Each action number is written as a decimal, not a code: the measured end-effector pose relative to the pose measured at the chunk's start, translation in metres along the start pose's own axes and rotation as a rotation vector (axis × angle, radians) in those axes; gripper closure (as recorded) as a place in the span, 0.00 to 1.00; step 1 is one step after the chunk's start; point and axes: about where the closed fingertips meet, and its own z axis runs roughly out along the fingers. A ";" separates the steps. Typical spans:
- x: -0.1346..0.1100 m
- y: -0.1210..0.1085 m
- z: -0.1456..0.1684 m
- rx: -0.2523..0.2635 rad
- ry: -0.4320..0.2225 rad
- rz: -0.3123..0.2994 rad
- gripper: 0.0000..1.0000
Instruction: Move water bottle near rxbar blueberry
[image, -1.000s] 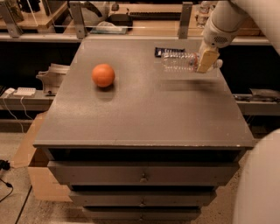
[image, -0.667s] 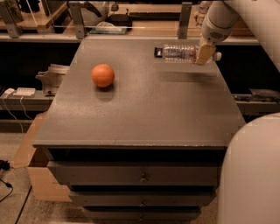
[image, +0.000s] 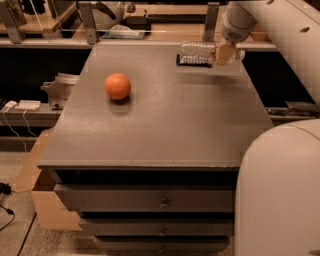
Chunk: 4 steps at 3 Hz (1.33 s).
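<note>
The gripper is hanging over the far right part of the table and is pinching the water bottle near its neck. The bottle is lying sideways in the air, with its shadow showing below it. The rxbar blueberry is lying just under the bottle's left end, so I judge the carrying step is almost finishing. The next move is asking for a gentle lowering on top of the bar, and then a release. Only a dark edge of the bar is showing. An orange is sitting well apart to the left.
</note>
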 end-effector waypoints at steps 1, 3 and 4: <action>-0.005 0.002 0.014 0.000 0.011 0.005 1.00; -0.002 0.014 0.050 -0.040 0.048 0.035 1.00; 0.002 0.014 0.063 -0.051 0.056 0.064 0.82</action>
